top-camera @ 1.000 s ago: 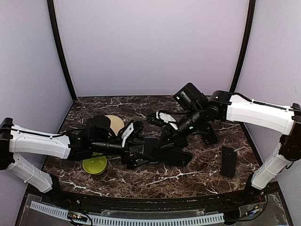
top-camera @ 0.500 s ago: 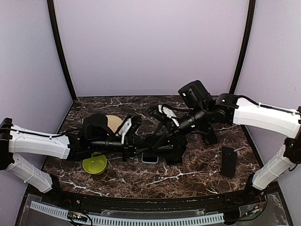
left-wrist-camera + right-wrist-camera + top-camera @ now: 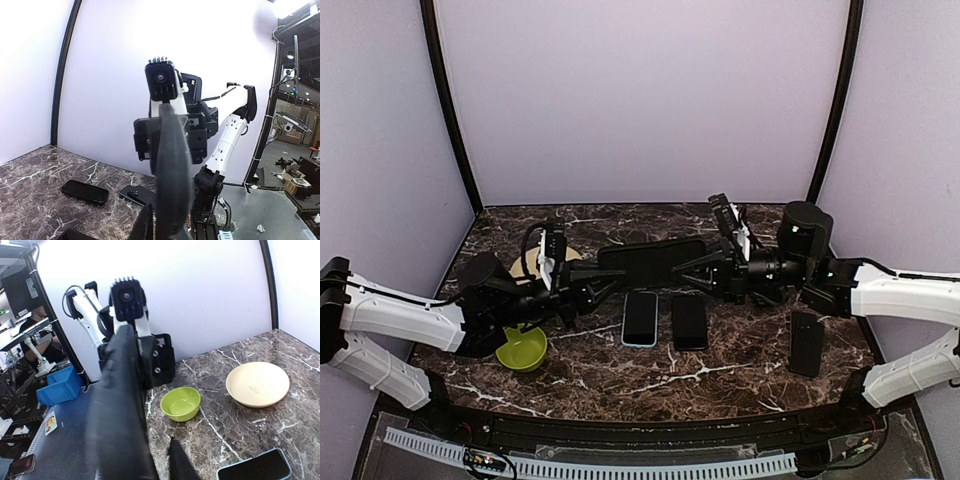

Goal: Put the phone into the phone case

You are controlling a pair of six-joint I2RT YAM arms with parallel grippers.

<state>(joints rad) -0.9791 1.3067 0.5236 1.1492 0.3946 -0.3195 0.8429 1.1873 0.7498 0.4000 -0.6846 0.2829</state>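
Overhead, reading from 9 o'clock across to 3 o'clock. Green bowl (image 3: 521,350) and beige plate (image 3: 257,383) sit on the 9 o'clock side of the table (image 3: 620,385), close to the left arm.

Left gripper (image 3: 592,285): fingers pressed together on the 9 o'clock end of the phone case (image 3: 652,260). The case hangs in the air above the table's middle, its long axis running 9 to 3.

At 6 o'clock of the case, flat on the marble, lies the phone (image 3: 640,318) with the pale blue rim. An all-black handset (image 3: 689,322) lies just beside the phone at its 3 o'clock, not touching it.

Right gripper (image 3: 705,270) meets the case's 3 o'clock end. Whether its fingers pinch that end or only flank it cannot be told.

A dark slab (image 3: 806,342) lies well apart at 4 o'clock.

Hazards, as judged:
- (a) The case is borne only at its tips, so a pull or twist between the arms could bow it or strip it from one pinch and leave it dangling.
- (b) Neither gripper is free for the phone, so one must let go first.
- (c) The two handsets lie close together, inviting descent onto the wrong one.
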